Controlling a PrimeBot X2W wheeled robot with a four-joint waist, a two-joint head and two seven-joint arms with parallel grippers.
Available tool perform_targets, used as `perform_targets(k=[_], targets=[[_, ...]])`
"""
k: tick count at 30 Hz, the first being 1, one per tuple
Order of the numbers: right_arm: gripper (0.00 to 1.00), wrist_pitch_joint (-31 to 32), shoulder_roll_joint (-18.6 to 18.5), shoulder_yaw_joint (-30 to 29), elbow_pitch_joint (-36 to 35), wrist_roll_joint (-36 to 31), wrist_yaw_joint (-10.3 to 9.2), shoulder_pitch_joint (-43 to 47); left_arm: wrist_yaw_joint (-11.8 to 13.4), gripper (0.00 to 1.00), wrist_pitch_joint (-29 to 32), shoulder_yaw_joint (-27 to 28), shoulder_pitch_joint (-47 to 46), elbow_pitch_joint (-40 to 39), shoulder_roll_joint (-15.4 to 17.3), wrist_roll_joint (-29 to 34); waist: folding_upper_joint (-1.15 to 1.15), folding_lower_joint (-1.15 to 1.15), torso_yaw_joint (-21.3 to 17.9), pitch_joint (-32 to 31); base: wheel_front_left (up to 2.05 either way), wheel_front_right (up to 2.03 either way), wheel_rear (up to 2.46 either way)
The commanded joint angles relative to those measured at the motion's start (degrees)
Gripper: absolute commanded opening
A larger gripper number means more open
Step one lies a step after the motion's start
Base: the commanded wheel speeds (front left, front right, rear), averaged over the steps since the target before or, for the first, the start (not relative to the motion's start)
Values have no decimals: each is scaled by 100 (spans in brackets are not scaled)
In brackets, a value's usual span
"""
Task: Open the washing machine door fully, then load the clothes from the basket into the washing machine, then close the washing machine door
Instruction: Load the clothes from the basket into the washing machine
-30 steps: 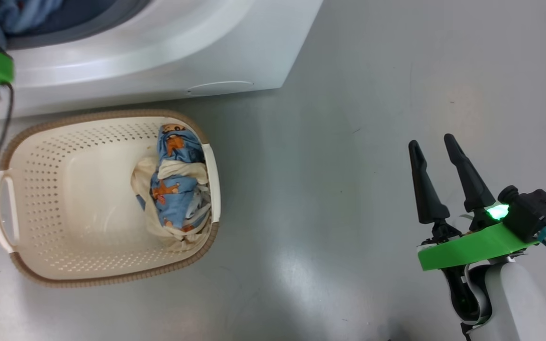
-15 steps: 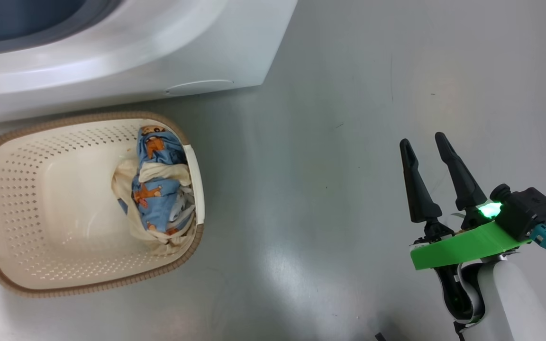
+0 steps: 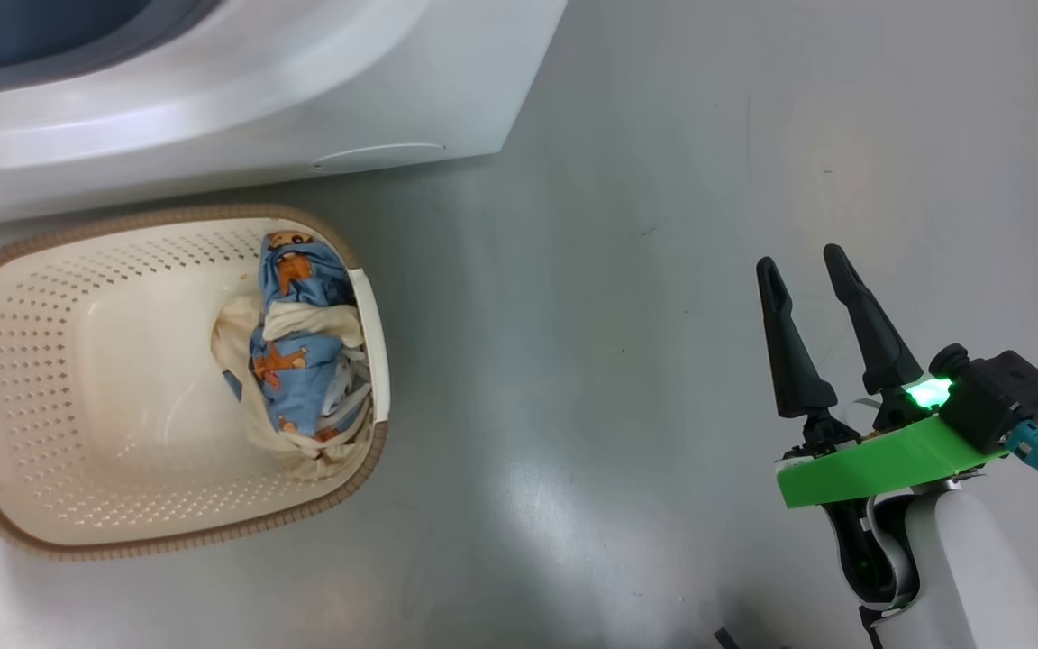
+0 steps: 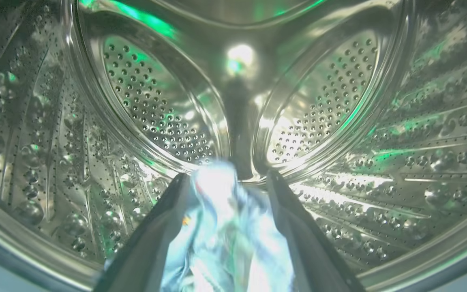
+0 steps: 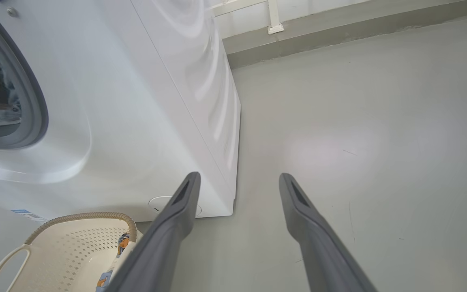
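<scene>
My left gripper (image 4: pixel 225 176) reaches into the washing machine's steel perforated drum (image 4: pixel 156 109). Its fingers are spread wide, and a light blue bundle of clothes (image 4: pixel 225 243) lies loosely between them. The white washing machine (image 3: pixel 258 108) stands at the top left of the head view, with the cream basket (image 3: pixel 50 379) on the floor just before it. Another blue, bear-printed bundle of clothes (image 3: pixel 303 351) with cream cloth rests against the basket's right wall. My right gripper (image 3: pixel 798 258) hovers open and empty over the floor far to the right. The washing machine door is out of view.
Grey floor (image 3: pixel 591 361) spreads between the basket and my right arm. The right wrist view shows the machine's side (image 5: pixel 201 81), the basket's corner (image 5: pixel 67 247) and a wall skirting (image 5: pixel 339 28) beyond. A round filter cover (image 3: pixel 379 158) sits low on the machine's front.
The head camera has shifted. My left wrist and the blue cloth at the machine's opening, seen a second ago at the left edge, have left the head view. The right gripper has barely moved.
</scene>
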Motion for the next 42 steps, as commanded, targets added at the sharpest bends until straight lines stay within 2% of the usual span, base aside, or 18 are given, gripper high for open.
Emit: perform_targets(k=[1, 10, 19, 30, 42], targets=[[100, -67, 22, 127, -131, -15, 16, 51, -9, 100, -29, 59, 43, -87, 278, -37, 0, 0, 11, 5, 0, 0, 0], [100, -67, 18, 106, -130, -33, 16, 25, -9, 100, -29, -8, 196, -32, 225, -135, 0, 0, 73, 4, 0, 0, 0], [100, -67, -17, 28, -134, -59, 16, 40, -9, 100, -29, 199, 700, -167, -25, 99, 0, 0, 186, -63, 0, 0, 0], [100, -67, -179, -117, -91, -61, 16, 173, -9, 100, -29, 596, 1794, -612, -442, 494, 0, 0, 486, -407, 0, 0, 0], [100, -67, -388, -182, 125, 32, 16, 482, -9, 100, -29, 1063, 3371, -1415, -884, 819, 0, 0, 822, -1154, 0, 0, 0]])
